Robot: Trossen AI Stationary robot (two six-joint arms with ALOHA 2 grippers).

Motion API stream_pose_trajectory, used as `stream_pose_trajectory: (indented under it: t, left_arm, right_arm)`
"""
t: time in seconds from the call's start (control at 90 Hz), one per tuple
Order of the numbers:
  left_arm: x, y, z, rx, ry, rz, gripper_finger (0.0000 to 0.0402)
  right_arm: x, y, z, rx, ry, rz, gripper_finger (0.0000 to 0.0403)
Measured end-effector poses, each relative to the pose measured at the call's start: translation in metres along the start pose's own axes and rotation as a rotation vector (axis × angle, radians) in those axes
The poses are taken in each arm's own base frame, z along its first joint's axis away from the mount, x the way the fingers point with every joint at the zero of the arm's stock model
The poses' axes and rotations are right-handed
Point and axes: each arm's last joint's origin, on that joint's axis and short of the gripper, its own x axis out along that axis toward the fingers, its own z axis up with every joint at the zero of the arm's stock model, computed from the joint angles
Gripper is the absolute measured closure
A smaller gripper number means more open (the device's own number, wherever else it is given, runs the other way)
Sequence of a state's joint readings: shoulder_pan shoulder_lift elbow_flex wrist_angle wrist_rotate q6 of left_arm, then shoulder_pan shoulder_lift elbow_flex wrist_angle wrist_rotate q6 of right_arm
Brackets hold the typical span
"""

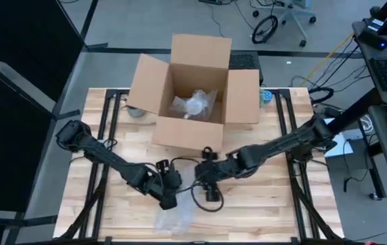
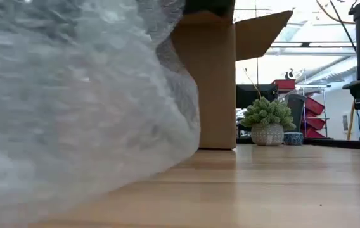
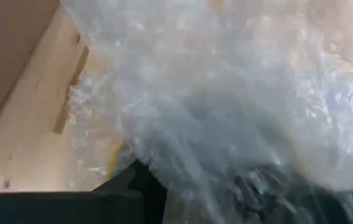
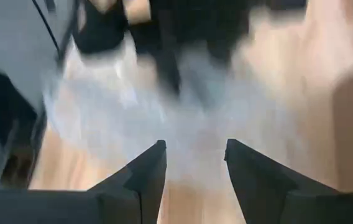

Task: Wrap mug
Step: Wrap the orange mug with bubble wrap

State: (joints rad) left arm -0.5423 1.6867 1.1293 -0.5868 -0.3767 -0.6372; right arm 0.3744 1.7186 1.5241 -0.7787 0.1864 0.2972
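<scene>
The left gripper (image 1: 168, 201) pinches the clear bubble-wrap sheet (image 1: 174, 219) at the table's near edge, the spread right gripper (image 1: 212, 195) just right; a small blue mug shows beside the box.

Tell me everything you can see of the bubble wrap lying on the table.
The bubble wrap is a clear, crumpled plastic sheet lying on the wooden table near its front edge, in front of the cardboard box. The left pincer is at its edge; the low view shows it bunched up, filling the foreground.
</scene>
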Motion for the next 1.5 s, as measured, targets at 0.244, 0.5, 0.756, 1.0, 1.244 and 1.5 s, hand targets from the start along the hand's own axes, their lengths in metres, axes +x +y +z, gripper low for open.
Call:
stream_pose_trajectory:
  t: [0.244, 0.5, 0.756, 1.0, 1.244, 1.5]
  left_arm:
    - [0.001, 0.0, 0.003, 0.002, -0.012, -0.017, 0.0263]
    - [0.001, 0.001, 0.004, -0.004, -0.012, -0.02, 0.0263]
    - [0.001, 0.002, 0.005, -0.008, -0.014, -0.022, 0.0263]
    - [0.001, 0.002, 0.006, -0.011, -0.017, -0.025, 0.0263]
    - [0.001, 0.002, 0.004, -0.001, 0.001, -0.028, 0.0263]
    - [-0.013, 0.001, 0.01, -0.017, 0.023, -0.028, 0.0263]
  right_arm:
    - [0.062, 0.013, -0.064, 0.019, 0.016, -0.073, 0.025]
    - [0.114, -0.001, -0.078, 0.031, -0.383, -0.035, 0.025]
    - [0.096, 0.001, -0.036, -0.047, -0.648, -0.002, 0.025]
    - [0.108, 0.012, -0.009, -0.102, -0.678, -0.003, 0.025]
    - [0.137, 0.012, -0.004, -0.11, -0.516, -0.005, 0.025]
    - [0.141, 0.01, -0.007, -0.105, -0.455, -0.011, 0.025]
